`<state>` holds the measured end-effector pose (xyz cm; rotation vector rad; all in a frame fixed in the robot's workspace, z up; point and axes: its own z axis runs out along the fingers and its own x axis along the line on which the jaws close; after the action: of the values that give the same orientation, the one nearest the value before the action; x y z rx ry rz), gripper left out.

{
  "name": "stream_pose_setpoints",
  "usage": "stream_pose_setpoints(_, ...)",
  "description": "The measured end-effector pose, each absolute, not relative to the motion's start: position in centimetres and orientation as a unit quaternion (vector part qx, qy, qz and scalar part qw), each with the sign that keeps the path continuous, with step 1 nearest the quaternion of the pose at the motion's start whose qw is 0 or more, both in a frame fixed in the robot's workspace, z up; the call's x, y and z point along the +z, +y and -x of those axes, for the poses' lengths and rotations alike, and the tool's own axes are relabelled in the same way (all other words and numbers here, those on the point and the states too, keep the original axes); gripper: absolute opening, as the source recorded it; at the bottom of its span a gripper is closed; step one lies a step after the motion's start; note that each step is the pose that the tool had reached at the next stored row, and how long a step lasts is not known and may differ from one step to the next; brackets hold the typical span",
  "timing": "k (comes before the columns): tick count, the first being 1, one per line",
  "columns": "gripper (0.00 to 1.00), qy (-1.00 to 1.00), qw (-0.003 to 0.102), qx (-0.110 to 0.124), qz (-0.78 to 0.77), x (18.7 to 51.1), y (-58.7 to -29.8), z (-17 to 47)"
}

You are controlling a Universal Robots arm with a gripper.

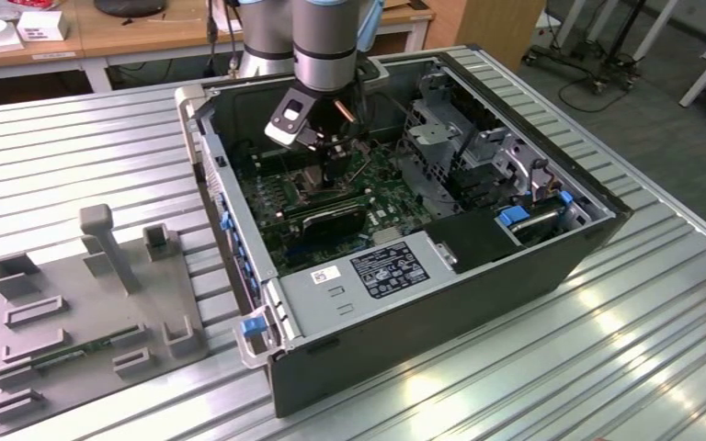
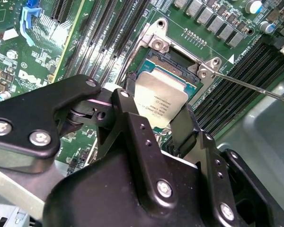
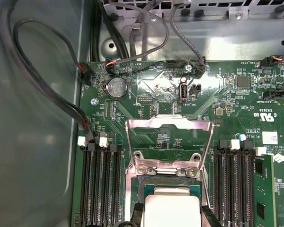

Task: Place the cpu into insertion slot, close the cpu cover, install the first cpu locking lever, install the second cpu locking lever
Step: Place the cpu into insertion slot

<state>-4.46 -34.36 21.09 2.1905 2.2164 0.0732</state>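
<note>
Arm reaches down into the open case point(image 1: 451, 303), which lies on its side on the slatted worktop point(image 1: 647, 367). The tool point(image 2: 157, 113) is pinching the cpu point(image 2: 158, 94) by two opposite edges, one black finger point(image 2: 132, 127) on each side. Judging by the hold, an edge grip keeps the chip's underside free and its metal top level for seating.

The cpu sits right over the slot point(image 3: 166, 181), with the slot's dark centre showing just past the chip's edge in both wrist views. Can't tell whether it's touching down or just above; it looks roughly squared to the socket rim.

The cover point(image 3: 146, 124) is flipped up and back from the slot, hinged at the far side, so the socket is exposed for the drop. A thin lever point(image 2: 246, 84) is swung out to the side near a socket corner, unlatched, presumably so the cover can stand open.

The slot is on the green motherboard point(image 3: 236, 109), flanked by long black memory slots point(image 3: 102, 179). Placement step underway; cover not closed, lever not locked.
</note>
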Motion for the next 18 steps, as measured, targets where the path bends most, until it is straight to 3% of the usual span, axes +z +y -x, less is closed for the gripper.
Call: stream_pose_setpoints(18, 0.54, 0.711, 0.012, 0.024, -0.703, 20.68, -34.02, 4.49)
